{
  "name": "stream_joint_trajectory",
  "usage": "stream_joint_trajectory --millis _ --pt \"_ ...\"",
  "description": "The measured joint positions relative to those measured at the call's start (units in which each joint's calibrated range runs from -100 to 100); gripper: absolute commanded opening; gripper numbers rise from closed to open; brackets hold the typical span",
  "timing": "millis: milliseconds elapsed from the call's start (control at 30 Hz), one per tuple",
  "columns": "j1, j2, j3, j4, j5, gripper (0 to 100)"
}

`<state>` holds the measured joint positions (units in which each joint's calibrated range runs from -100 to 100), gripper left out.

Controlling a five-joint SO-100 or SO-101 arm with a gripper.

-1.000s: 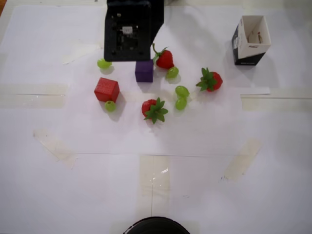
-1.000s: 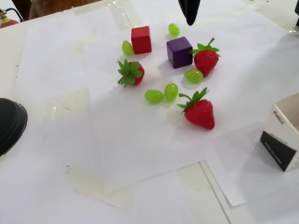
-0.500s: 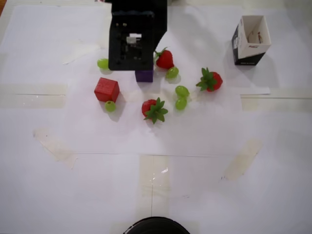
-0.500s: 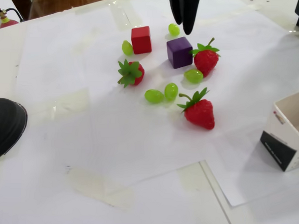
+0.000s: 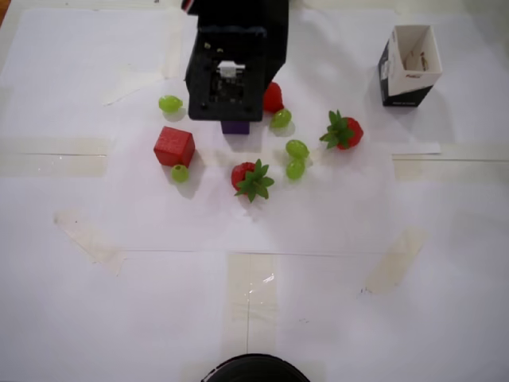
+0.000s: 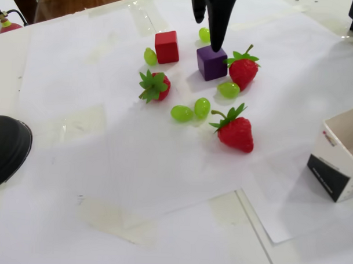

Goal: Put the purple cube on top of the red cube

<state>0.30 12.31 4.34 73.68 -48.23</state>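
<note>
In the overhead view, the arm covers most of the purple cube [image 5: 235,126]; the red cube [image 5: 174,146] lies apart, to the lower left of it.

In the fixed view, the pincer [image 6: 206,34] is spread, with one fingertip [image 6: 216,45] just above the purple cube [image 6: 212,62]. The red cube [image 6: 167,46] stands to the pincer's left.

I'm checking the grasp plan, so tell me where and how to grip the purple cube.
Grip the purple cube from straight above, by its near and far faces in the fixed view. It sits flat with vertical faces. A strawberry crowds its right side and a grape lies near its front corner, so lower the open end effector carefully.
</note>
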Motion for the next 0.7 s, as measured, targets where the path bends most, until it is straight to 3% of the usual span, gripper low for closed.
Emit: stream_joint_trajectory --millis 467,700 --pt "-0.37 1.27 9.05 -8.77 0.15 35" --pt "-0.07 2.36 11.04 -11.7 0.34 29"
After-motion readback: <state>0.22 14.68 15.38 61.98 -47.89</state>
